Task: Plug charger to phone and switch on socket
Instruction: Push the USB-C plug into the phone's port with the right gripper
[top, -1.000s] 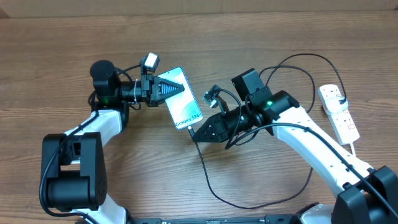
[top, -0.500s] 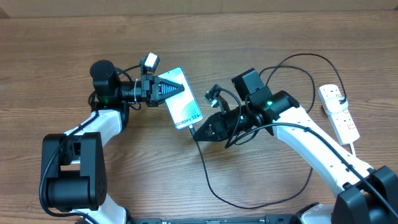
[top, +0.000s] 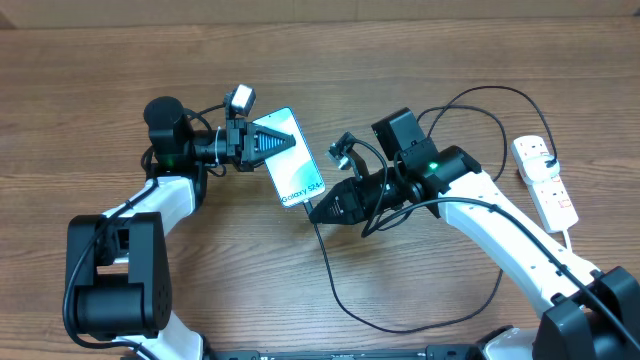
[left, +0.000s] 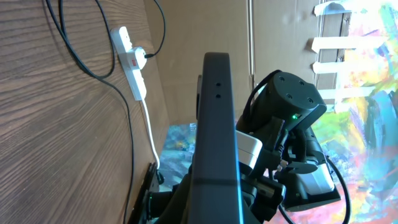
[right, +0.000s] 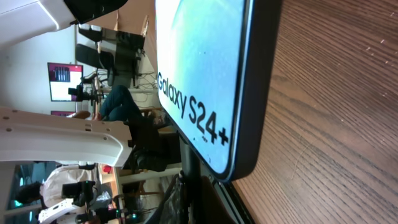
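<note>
holds the phone (top: 298, 178) by its upper end between the two arms, left of the table's (top: 420, 50) middle, screen up and slanted, with the left tool (top: 280, 142) clenched on it. has the right tool (top: 320, 211) right at the phone's lower short edge, apparently clenched on the connector end of the charger (top: 329, 275), judging by the black cable trailing out from under it and looping across to the socket (top: 545, 180) far on the right, with a black plug in it

to seat the connector well: hold the left grip firm to stop the phone sliding back, line the tip up with the port in the lower edge, flat with the phone's plane, then push straight along the phone's length without twisting. leave slack in the cable to avoid dragging the tip sideways. save the socket switch for afterwards

cannot make out the connector tip or the port in any view: only the connector's body shows from above, between the right tool and the phone's lower edge, and likewise at that edge in the right wrist view, blocked in the left wrist view by the phone seen edge-on. cannot tell the tip's state: in, touching or just short. cannot read the switch positions either
</note>
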